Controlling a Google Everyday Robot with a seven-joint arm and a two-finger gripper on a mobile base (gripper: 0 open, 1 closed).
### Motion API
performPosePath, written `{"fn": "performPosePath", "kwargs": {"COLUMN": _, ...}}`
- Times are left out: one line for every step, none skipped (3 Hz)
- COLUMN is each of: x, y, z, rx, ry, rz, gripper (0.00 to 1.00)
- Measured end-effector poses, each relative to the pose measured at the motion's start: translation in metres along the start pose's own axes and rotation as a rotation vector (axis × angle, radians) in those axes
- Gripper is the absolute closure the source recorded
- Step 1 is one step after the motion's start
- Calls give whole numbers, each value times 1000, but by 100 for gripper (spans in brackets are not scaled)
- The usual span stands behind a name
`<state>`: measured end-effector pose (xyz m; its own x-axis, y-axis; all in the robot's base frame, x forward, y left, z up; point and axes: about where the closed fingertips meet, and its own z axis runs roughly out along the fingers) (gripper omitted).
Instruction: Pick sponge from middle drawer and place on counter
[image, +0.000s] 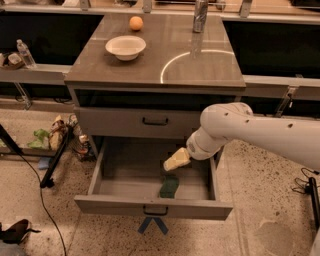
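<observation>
The sponge (169, 187), dark green on top, lies on the floor of the open middle drawer (200, 207), near its front and a little right of centre. My gripper (175, 161) hangs over the drawer just above and slightly behind the sponge, apart from it, at the end of the white arm coming in from the right. The counter (160, 55) is the glossy grey-brown cabinet top above, with a curved light streak.
A white bowl (125, 47), an orange fruit (136, 23) and a metal can (200, 15) stand on the counter. A shut drawer front (140, 121) sits above the open one. Cables, a tripod leg (55, 160) and clutter lie on the floor at left.
</observation>
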<state>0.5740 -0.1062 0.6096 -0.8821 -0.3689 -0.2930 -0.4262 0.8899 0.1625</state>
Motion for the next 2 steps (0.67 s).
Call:
{"fn": "performPosePath", "kwargs": {"x": 3, "y": 0, "z": -5, "rx": -5, "ry": 0, "rz": 2, "gripper": 0}}
{"fn": "performPosePath", "kwargs": {"x": 3, "y": 2, "z": -4, "rx": -20, "ry": -1, "rz": -2, "gripper": 0}}
